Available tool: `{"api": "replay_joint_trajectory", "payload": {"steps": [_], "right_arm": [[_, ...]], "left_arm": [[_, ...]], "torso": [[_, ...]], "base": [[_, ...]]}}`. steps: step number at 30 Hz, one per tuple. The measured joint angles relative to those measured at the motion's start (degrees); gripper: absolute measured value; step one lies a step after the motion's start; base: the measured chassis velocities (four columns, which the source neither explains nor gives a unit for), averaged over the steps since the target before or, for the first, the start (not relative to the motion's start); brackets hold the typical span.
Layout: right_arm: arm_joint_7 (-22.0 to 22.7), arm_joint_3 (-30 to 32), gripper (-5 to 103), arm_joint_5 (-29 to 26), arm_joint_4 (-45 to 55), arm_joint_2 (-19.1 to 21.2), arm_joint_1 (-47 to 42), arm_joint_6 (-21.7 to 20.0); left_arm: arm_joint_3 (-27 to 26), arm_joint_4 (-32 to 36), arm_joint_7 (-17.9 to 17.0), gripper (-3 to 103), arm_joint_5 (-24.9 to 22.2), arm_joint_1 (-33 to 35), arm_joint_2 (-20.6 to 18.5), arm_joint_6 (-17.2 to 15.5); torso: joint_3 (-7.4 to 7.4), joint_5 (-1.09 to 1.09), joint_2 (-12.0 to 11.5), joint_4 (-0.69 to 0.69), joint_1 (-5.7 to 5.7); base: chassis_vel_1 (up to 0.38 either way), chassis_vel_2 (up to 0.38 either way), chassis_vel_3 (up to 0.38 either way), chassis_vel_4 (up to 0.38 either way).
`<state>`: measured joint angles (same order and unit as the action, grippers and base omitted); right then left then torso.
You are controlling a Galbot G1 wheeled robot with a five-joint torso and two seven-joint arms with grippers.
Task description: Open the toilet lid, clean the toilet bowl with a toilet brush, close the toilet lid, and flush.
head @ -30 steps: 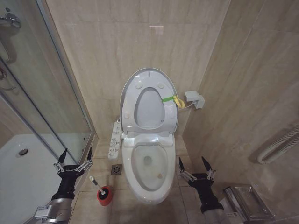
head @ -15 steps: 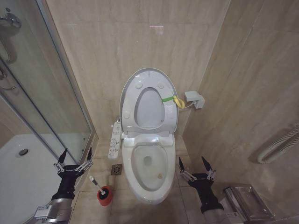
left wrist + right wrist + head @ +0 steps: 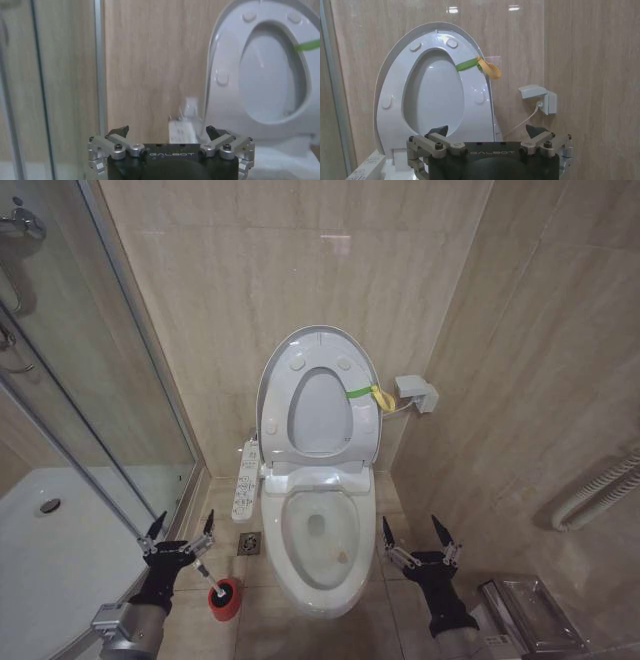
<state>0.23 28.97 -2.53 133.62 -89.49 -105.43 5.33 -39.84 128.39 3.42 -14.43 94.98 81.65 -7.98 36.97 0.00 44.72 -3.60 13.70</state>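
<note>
The toilet lid (image 3: 320,336) stands raised against the back wall with the seat ring up inside it; a yellow-green strap (image 3: 368,393) hangs at its edge. The toilet bowl (image 3: 318,532) lies uncovered below. The toilet brush (image 3: 206,574) stands in its red holder (image 3: 225,600) on the floor left of the bowl. My left gripper (image 3: 183,521) is open, just above and left of the brush, not touching it. My right gripper (image 3: 410,523) is open and empty, right of the bowl. Each wrist view shows its own open gripper (image 3: 166,130) (image 3: 487,129) facing the lid (image 3: 225,56) (image 3: 395,75).
A glass shower screen (image 3: 100,380) and a white shower tray (image 3: 40,550) close the left side. A control panel (image 3: 245,480) hangs beside the bowl, with a floor drain (image 3: 249,543) below. A wall box (image 3: 415,392), white pipes (image 3: 600,485) and a metal holder (image 3: 530,610) are at the right.
My left gripper has moved right and down, closer to the brush and its red holder. The right arm, lid and brush have not moved.
</note>
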Motion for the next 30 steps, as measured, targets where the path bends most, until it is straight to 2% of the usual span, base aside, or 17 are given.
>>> {"api": "replay_joint_trajectory", "payload": {"steps": [1, 6, 10, 18, 21, 24, 26, 28, 30], "right_arm": [[0.0, 0.0, 100, 0.0, 0.0, 0.0, 0.0, 0.0], [0.0, 0.0, 100, 0.0, 0.0, 0.0, 0.0, 0.0], [0.0, 0.0, 100, 0.0, 0.0, 0.0, 0.0, 0.0], [0.0, 0.0, 100, 0.0, 0.0, 0.0, 0.0, 0.0], [0.0, 0.0, 100, 0.0, 0.0, 0.0, 0.0, 0.0], [0.0, 0.0, 100, 0.0, 0.0, 0.0, 0.0, 0.0], [0.0, 0.0, 100, 0.0, 0.0, 0.0, 0.0, 0.0], [0.0, 0.0, 100, 0.0, 0.0, 0.0, 0.0, 0.0], [0.0, 0.0, 100, 0.0, 0.0, 0.0, 0.0, 0.0]], "left_arm": [[0.0, 0.0, 0.0, 100, 0.0, 0.0, 0.0, 0.0], [0.2, 2.7, 2.0, 100, -0.1, 0.5, 1.9, -10.5], [0.2, 3.0, 2.2, 100, -0.2, 0.6, 2.1, -11.9], [0.2, 3.1, 2.5, 100, -0.1, 0.8, 2.2, -12.0], [0.1, 2.5, 3.1, 100, 0.5, 1.2, 2.3, -10.2], [-0.4, -0.1, 5.0, 100, 2.7, 2.8, 2.2, -3.1], [-0.4, -0.5, 5.3, 100, 3.1, 3.1, 2.2, -2.0], [-0.8, -2.6, 6.8, 100, 4.9, 4.3, 2.1, 3.7], [-1.0, -3.8, 7.7, 101, 6.0, 5.0, 2.1, 7.1]], "torso": [[0.0, 0.0, 0.0, 0.0, 0.0], [0.0, 0.0, 0.0, 0.0, 0.0], [0.0, 0.0, 0.0, 0.0, 0.0], [0.0, 0.0, 0.0, 0.0, 0.0], [0.0, 0.0, 0.0, -0.01, 0.0], [0.0, -0.01, 0.0, 0.0, 0.0], [0.0, -0.01, 0.0, 0.0, 0.0], [0.0, -0.01, 0.0, 0.0, 0.0], [0.0, -0.01, 0.0, 0.0, 0.0]], "base": [[0.0, 0.0, 0.0, 0.0], [0.0, 0.0, 0.0, 0.0], [0.0, 0.0, 0.0, 0.0], [0.0, 0.0, 0.0, 0.0], [0.0, 0.0, 0.0, 0.0], [0.0, 0.0, 0.0, 0.0], [0.0, 0.0, 0.0, 0.0], [0.0, 0.0, 0.0, 0.0], [0.0, 0.0, 0.0, 0.0]]}}
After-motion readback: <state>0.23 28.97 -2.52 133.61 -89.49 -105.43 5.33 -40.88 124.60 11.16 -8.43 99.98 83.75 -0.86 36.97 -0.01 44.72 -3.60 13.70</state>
